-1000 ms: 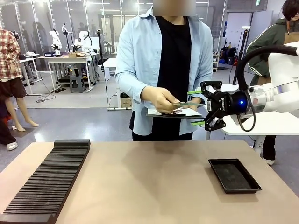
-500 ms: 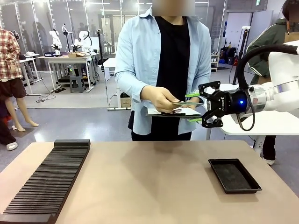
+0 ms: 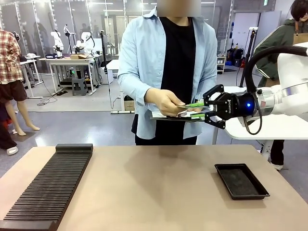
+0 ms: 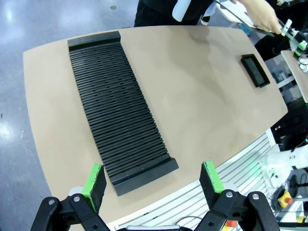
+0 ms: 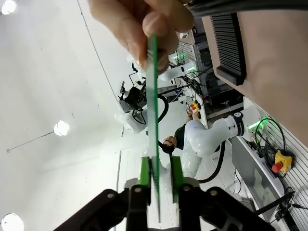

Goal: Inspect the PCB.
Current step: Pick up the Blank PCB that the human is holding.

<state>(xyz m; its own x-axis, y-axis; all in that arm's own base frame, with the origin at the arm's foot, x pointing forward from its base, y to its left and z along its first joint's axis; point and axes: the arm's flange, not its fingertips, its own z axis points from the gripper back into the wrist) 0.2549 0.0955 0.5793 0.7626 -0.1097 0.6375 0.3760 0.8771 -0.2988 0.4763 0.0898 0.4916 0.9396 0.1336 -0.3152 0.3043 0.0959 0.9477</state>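
The PCB (image 3: pixel 185 106) is a thin green board held out flat at chest height by the person's hand (image 3: pixel 166 102) across the table. My right gripper (image 3: pixel 196 109) reaches in from the right, its two green pads closing around the board's near end. In the right wrist view the PCB (image 5: pixel 154 96) shows edge-on, running from the person's fingers (image 5: pixel 139 24) down between my right gripper's (image 5: pixel 159 175) pads. My left gripper (image 4: pixel 151 180) hangs open high above the table's near edge, nothing between its fingers.
The person holds a clipboard (image 3: pixel 168 117) with white paper under the board. A long black slotted rack (image 3: pixel 48 185) lies on the table's left side. A shallow black tray (image 3: pixel 240 180) sits at the right. Bare tan tabletop (image 3: pixel 154 187) lies between them.
My right gripper's jaws have come closer together from wide open around the PCB's end. The person's hand has kept hold of the board. The left arm has stayed still.
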